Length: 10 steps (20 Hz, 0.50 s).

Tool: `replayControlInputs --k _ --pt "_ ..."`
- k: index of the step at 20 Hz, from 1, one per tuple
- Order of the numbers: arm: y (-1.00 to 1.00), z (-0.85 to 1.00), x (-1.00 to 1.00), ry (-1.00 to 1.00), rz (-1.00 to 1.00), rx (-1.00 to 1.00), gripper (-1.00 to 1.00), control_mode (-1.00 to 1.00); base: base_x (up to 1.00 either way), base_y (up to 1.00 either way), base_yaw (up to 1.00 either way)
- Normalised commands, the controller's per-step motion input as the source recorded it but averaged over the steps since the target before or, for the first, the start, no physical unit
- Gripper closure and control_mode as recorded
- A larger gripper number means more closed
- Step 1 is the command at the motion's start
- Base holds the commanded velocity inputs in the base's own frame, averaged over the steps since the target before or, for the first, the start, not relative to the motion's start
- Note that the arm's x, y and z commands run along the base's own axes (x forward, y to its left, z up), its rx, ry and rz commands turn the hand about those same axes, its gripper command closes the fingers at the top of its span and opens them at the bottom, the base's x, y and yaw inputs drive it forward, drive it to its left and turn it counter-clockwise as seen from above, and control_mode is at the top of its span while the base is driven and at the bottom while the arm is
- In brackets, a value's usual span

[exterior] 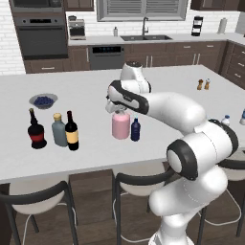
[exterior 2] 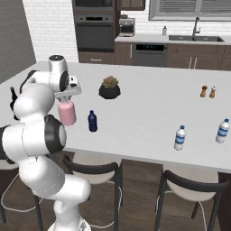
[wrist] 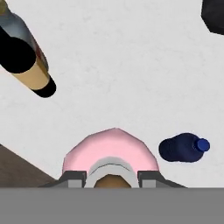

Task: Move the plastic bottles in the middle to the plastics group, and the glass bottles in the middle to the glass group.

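Note:
My gripper comes down from above and is shut on the neck of the squat pink glass bottle, with its tan stopper between the fingers. I cannot tell whether the bottle is off the counter. The small dark-blue plastic bottle stands just to its right. The tall wine bottle stands at the left, beside the glass group's grey-blue bottle and black red-labelled bottle. The plastics group's water bottles stand far right.
A bowl of blueberries sits behind the glass group. A dark potted plant is beyond the pink bottle. Two small shakers stand at the far right. Stools line the counter's near edge.

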Motion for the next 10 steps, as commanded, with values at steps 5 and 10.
replayControlInputs --k 5,10 --pt "0.24 -0.07 0.71 0.00 0.12 0.00 1.00 -1.00 0.00 0.00 0.00" --pt "0.25 -0.34 0.15 0.00 0.12 0.02 1.00 -1.00 0.00 0.00 0.00"
